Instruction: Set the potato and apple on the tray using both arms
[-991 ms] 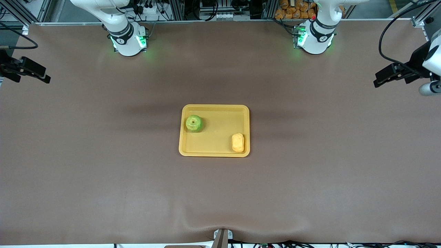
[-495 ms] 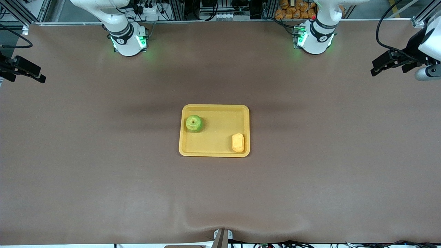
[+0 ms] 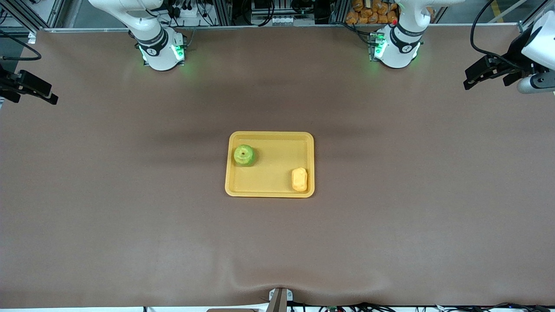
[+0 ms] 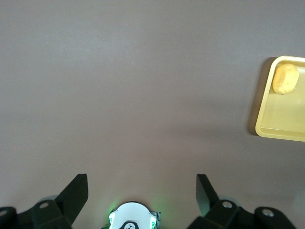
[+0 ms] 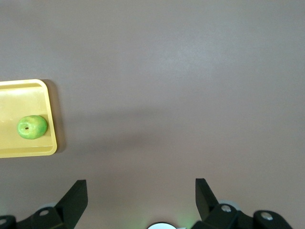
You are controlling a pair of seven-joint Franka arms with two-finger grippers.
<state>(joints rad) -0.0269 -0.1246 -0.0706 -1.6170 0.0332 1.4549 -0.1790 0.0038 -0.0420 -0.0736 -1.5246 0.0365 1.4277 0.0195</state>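
The yellow tray [image 3: 273,160] lies in the middle of the table. The green apple [image 3: 244,155] sits on it toward the right arm's end. The yellow-orange potato [image 3: 299,179] lies on it at the corner toward the left arm's end, nearer the front camera. My left gripper [image 3: 470,80] is open and empty, up over the left arm's end of the table. My right gripper [image 3: 52,96] is open and empty over the right arm's end. The left wrist view shows my left gripper [image 4: 142,183], the potato [image 4: 285,78] and the tray [image 4: 281,121]. The right wrist view shows my right gripper [image 5: 141,188], the apple [image 5: 32,127] and the tray [image 5: 19,98].
The left arm's base [image 3: 396,47] and the right arm's base [image 3: 160,50] stand at the table's edge farthest from the front camera, lit green. A small bracket [image 3: 279,299] sits at the table's front edge. Brown table surface surrounds the tray.
My left gripper has drifted toward the table's edge where the bases stand. My right gripper shifted slightly toward its end, then held still. Apple, potato and tray have not moved.
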